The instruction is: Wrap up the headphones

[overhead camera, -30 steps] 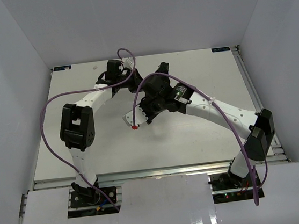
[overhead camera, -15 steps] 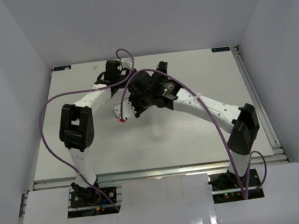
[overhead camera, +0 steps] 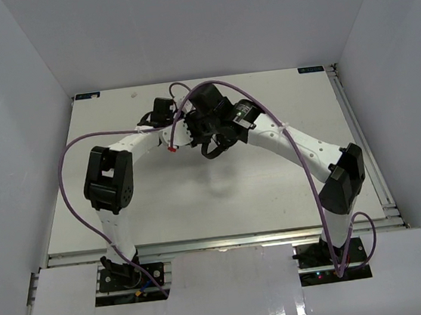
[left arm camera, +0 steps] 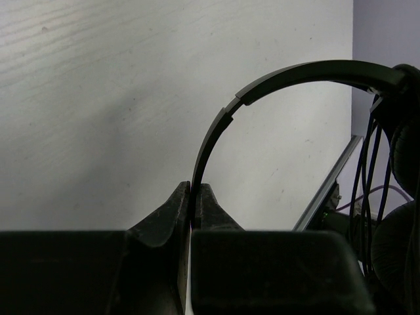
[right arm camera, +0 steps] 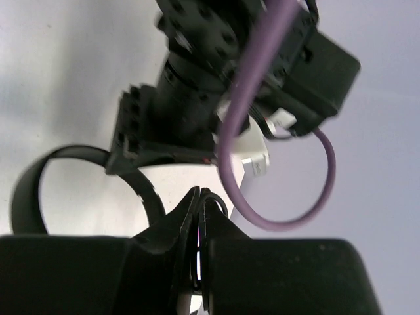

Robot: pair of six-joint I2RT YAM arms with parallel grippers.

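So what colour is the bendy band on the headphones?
Black. The headband shows best in the left wrist view.

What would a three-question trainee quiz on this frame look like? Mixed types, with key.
1. True or false: the left end effector is open and clear of the headphones.
2. Which part does the left end effector pinch? A) an earcup B) the headband C) a purple arm cable
3. Short answer: which thin part of the headphones appears to be caught between the closed fingers of the right end effector?

Key: 1 false, it is shut on them; 2 B; 3 the cord.
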